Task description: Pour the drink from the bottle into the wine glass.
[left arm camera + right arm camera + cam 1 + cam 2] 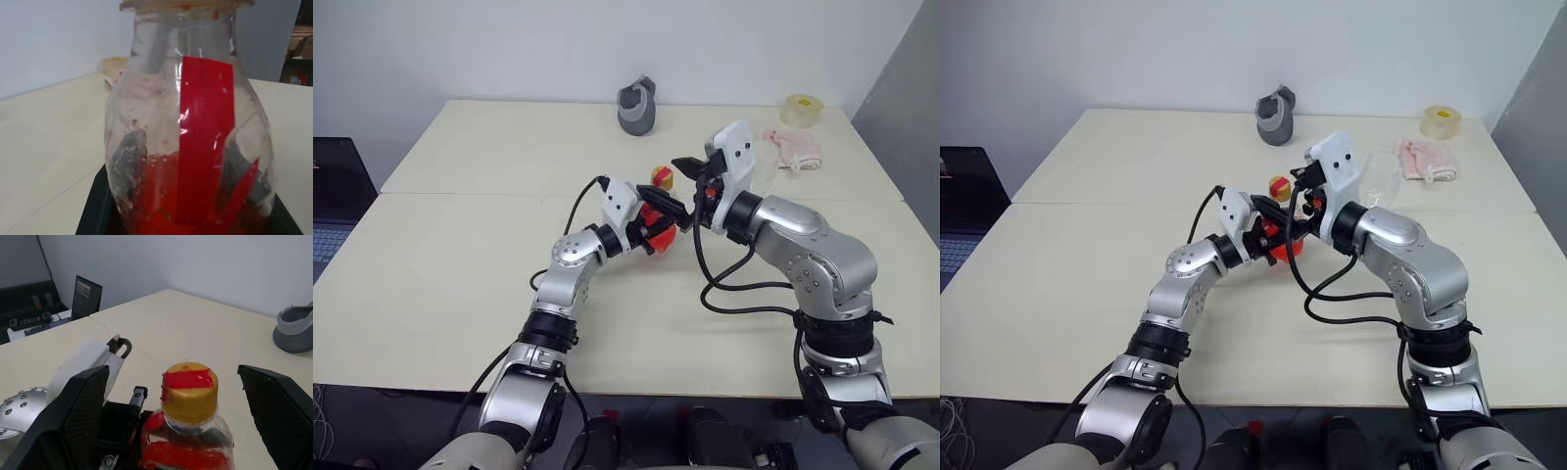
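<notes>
My left gripper (659,223) is shut on the lower body of the bottle (656,230) and holds it above the middle of the table. The bottle is a small clear one with a red label strip (205,132), and it stands about upright. The red-orange drink (159,196) fills its lower part. Its yellow cap (190,387) carries a red mark and is on. My right gripper (173,379) is open, one black finger (80,416) on each side of the cap, not touching it. Behind my right wrist the wine glass (1383,179) shows faintly as a clear shape.
A grey cup-like object (637,106) stands at the table's far edge. At the far right lie a roll of tape (802,109) and a pink cloth (793,148). A laptop (335,191) sits off the table's left side. A seam (489,194) runs across the tabletop.
</notes>
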